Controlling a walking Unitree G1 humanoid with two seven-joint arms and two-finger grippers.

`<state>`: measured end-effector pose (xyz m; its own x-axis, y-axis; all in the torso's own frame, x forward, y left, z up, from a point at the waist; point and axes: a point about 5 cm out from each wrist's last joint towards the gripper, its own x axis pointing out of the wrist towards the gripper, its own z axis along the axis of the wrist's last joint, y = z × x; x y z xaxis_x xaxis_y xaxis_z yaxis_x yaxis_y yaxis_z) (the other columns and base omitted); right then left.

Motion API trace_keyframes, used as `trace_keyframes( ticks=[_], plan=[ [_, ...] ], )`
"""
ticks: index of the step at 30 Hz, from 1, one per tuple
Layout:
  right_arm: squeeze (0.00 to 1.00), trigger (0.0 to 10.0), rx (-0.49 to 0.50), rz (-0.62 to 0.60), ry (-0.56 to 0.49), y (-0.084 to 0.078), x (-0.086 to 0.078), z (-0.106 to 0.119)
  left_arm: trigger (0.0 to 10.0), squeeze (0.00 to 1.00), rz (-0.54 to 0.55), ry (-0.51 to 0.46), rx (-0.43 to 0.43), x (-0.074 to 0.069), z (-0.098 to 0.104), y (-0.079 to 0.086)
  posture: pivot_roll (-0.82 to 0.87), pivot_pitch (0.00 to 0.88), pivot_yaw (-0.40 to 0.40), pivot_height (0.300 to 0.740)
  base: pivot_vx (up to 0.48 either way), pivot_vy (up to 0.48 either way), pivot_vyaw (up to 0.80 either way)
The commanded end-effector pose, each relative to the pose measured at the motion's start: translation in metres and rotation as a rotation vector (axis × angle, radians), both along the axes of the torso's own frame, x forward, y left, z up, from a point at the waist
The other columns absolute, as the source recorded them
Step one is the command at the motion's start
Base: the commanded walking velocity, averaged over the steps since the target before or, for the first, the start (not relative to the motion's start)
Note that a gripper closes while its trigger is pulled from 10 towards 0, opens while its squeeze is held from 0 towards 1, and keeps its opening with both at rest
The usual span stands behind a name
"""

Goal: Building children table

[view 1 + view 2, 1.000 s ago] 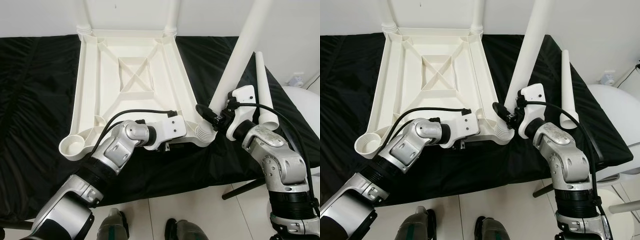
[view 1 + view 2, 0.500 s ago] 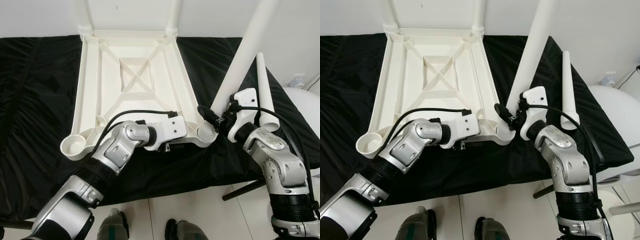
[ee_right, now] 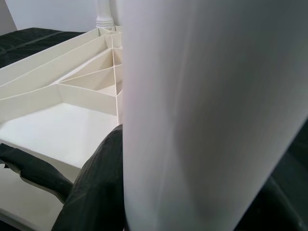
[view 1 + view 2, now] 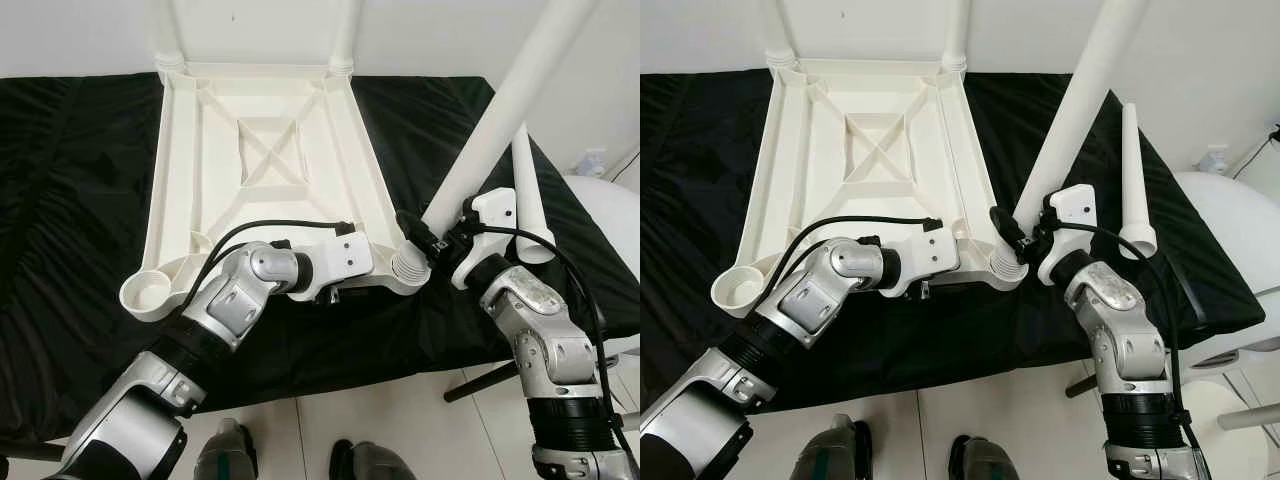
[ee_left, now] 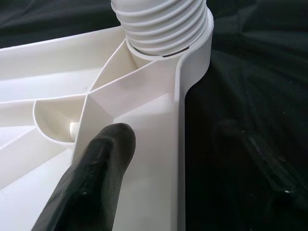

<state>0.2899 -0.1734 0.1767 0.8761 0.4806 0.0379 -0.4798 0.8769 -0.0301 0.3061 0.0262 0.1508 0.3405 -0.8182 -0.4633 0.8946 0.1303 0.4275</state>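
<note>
Near the middle of the frame the left gripper [image 4: 335,292] grips the near rim of the white table top [image 4: 265,165], which lies upside down on a black cloth [image 4: 70,200]; one finger [image 5: 96,178] rests inside the rim, the other outside. Right of centre the right gripper [image 4: 432,243] is closed around a white leg [image 4: 500,120], whose ribbed end [image 5: 161,24] sits in the near right corner socket, leaning up to the upper right. A loose leg [image 4: 528,195] lies on the cloth at the right. Two standing legs [image 4: 345,35] rise at the far corners, top of frame.
</note>
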Motion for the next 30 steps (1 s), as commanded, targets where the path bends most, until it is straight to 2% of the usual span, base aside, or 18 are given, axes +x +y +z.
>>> trace_keyframes(
  ticks=[1, 24, 30],
  plan=[
    [0.0, 10.0, -0.02, -0.017, 0.143, -0.004, -0.004, -0.032, 10.0, 0.0, -0.011, 0.005, 0.007, -0.004, -0.002, -0.001, -0.01, 0.1, -0.04, 0.74, 0.0, 0.0, 0.0],
    [0.0, 10.0, -0.028, -0.096, 0.178, -0.002, -0.003, -0.048, 10.0, 0.0, -0.013, 0.007, 0.009, -0.004, -0.001, 0.0, -0.01, 0.099, -0.04, 0.74, 0.0, 0.0, 0.0],
    [0.0, 10.0, -0.016, -0.129, 0.166, 0.006, -0.005, -0.048, 10.0, 0.0, -0.014, 0.007, 0.008, -0.005, 0.0, 0.0, -0.01, 0.105, -0.039, 0.74, 0.0, 0.0, 0.0]
  ],
)
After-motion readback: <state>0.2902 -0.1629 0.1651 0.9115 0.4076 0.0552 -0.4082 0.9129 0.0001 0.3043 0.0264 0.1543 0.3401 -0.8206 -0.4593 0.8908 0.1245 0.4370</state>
